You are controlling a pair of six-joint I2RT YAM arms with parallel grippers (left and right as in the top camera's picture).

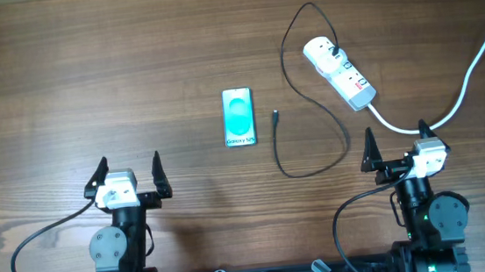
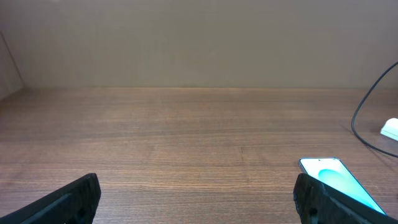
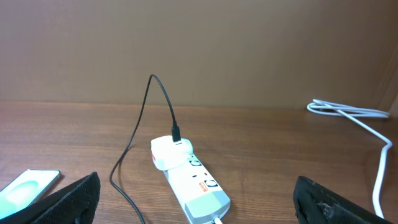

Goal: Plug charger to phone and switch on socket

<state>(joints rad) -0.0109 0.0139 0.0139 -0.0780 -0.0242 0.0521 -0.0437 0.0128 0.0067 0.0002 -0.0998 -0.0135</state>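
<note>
Beside the phone, connector tip: the small black connector tip (image 1: pixel 275 114) of the thin black charger cable (image 1: pixel 346 136) lay flat just right of the small rectangular phone (image 1: pixel 239 117) with its glossy cyan-teal screen, apart from it and not plugged in.
Tip axis: roughly parallel to the phone's long sides, pointing away from the robot.
Way from grippers: the tip lay ahead and left of the right gripper (image 1: pixel 394 131), and ahead and right of the left gripper (image 1: pixel 129 161); the right one looked the nearer, with only the cable's loop in between.
Phone: face up, long axis running away from the robot, small dark text at the short edge nearer the robot; its port could not be made out.
Cable: thin, limp, curling in a loose loop back to the strip.
Power strip: the elongated white plastic power strip (image 1: pixel 340 74) lay slantwise ahead of the right gripper, with red switch marks (image 1: pixel 359 82); the cable's other end stood in its far end. Whether it was switched on could not be told.
White cord: the thick, smooth white cord (image 1: pixel 474 63) ran off to the far right.
Grippers: both had black fingers spread wide, holding nothing.
Table: brown wooden table (image 1: pixel 88 79), matt, with fine grain.
</note>
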